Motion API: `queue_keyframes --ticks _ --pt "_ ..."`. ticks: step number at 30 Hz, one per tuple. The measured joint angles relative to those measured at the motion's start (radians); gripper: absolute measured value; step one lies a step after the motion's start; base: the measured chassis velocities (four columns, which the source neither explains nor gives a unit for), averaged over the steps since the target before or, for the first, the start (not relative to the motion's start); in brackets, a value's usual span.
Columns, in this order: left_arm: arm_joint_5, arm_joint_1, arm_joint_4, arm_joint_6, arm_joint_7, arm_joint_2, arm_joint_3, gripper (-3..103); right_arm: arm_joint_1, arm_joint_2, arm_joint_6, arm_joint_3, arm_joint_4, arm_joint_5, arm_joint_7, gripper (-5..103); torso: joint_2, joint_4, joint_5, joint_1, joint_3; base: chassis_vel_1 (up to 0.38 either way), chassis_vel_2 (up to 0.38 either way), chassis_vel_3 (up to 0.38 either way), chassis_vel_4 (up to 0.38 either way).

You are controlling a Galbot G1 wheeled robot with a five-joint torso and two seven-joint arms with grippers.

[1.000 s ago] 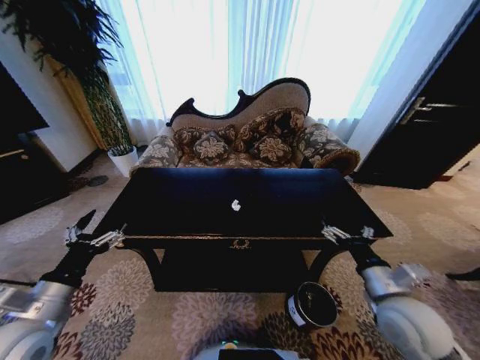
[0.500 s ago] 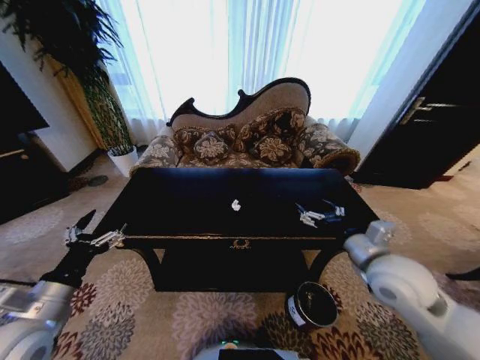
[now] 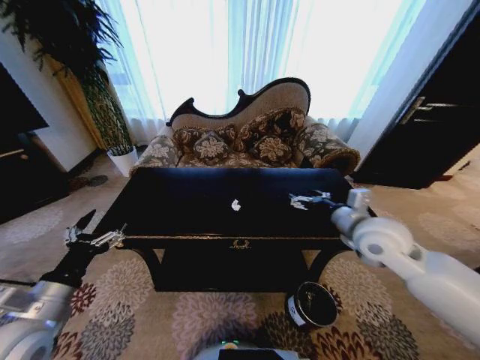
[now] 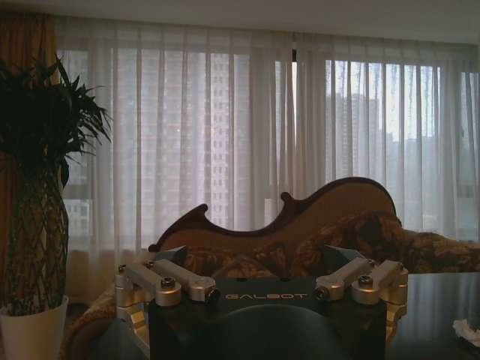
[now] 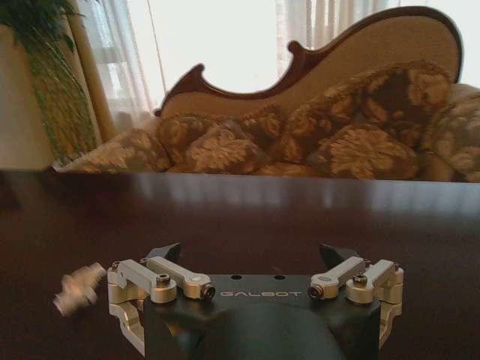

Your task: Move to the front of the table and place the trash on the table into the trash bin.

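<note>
The right pincer [image 3: 306,199] has been swung level from the near right corner of the bench [image 3: 187,217] and inward over the top within the last second; it is now held above the glossy surface, ahead of the right arm, with its jaws spread wide and nothing between them. In the right wrist view the same pincer [image 5: 255,259] is seen released, the dark top stretching away in front of it toward the sofa [image 3: 247,139].

The trash left on the bench is a small white scrap [image 3: 235,205], lying near the middle of the top, well apart from the right pincer and off to its left side. A pale, blurred object [image 5: 77,291] appears just beside one jaw in the right wrist view; what it is cannot be told.

The left pincer [image 3: 96,238] is kept parked off the bench's left corner, also released, unchanged over the same second. From its wrist camera the scrap [image 4: 468,331] is glimpsed at the frame's edge.

The bin [image 3: 311,304] stands on the carpet below and behind the right pincer, in front of the bench's right leg.

The shift is judged as the opening of a reach: the approach to the bench looks done, the scrap is not yet grasped, and nothing is seen in the bin.
</note>
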Motion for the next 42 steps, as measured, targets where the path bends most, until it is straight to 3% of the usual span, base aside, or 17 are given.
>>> queue_keyframes --ticks 6,21,31,42 --pt "0.000 0.000 0.000 0.000 0.000 0.000 0.000 100 0.217 0.055 -0.013 -0.218 -0.040 0.046 0.032 100 0.000 0.0002 -0.0006 0.000 0.000 0.000 0.000 0.000 0.000" --pt "0.000 0.000 0.000 0.000 0.000 0.000 0.000 100 0.528 0.179 -0.024 -0.563 -0.096 0.039 0.017 100 0.000 0.0003 -0.0003 0.000 0.000 0.000 0.000 0.000 0.000" --pt "0.000 0.000 0.000 0.000 0.000 0.000 0.000 100 0.554 0.255 -0.030 -0.665 -0.172 0.009 0.015 100 0.000 0.0001 -0.0002 0.000 0.000 0.000 0.000 0.000 0.000" --pt "0.000 0.000 0.000 0.000 0.000 0.000 0.000 100 0.580 0.290 -0.032 -0.730 -0.219 -0.001 0.021 100 0.000 0.0001 -0.0003 0.000 0.000 0.000 0.000 0.000 0.000"
